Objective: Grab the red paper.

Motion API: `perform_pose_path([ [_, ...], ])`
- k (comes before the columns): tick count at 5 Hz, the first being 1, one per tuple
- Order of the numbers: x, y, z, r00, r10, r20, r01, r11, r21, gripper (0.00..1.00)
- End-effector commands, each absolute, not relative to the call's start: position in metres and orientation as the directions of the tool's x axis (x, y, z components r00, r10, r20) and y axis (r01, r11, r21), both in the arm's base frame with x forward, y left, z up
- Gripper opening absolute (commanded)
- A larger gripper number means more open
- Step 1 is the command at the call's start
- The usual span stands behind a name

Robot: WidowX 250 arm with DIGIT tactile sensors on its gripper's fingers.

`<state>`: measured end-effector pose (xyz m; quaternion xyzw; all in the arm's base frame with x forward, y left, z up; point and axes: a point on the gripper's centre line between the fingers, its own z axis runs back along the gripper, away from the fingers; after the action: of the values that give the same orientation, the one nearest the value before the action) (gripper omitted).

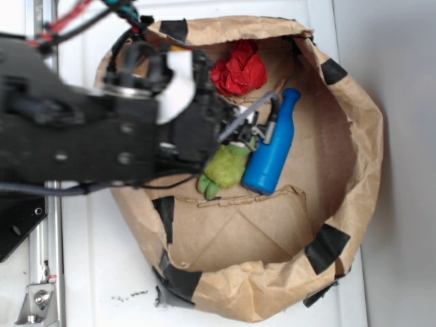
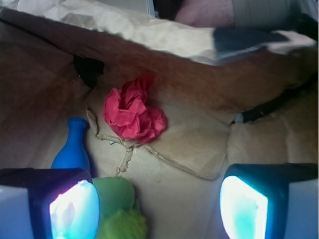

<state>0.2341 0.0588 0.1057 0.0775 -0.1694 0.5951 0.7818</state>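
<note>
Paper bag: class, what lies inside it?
Inside the paper bag lie the red paper, a blue bottle and a green plush toy. The arm hides the bag's left part.

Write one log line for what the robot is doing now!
tool open, empty | red paper ahead, untouched | blue bottle, green plush toy near left finger

A robot lab test bench: a black arm (image 1: 82,136) on aluminium rails (image 1: 44,272) over a plain white surface (image 1: 102,266), with a taped brown paper bag (image 1: 272,286) holding loose props.
</note>
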Motion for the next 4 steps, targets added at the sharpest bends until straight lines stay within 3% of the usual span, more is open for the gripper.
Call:
perform_pose_path([
  [1,0.253,0.068,0.123,0.196,0.903,0.382,-0.962,0.253,-0.104,1.00],
  [4,0.269,0.088,0.113,0.148,0.912,0.383,-0.977,0.196,-0.089,1.00],
])
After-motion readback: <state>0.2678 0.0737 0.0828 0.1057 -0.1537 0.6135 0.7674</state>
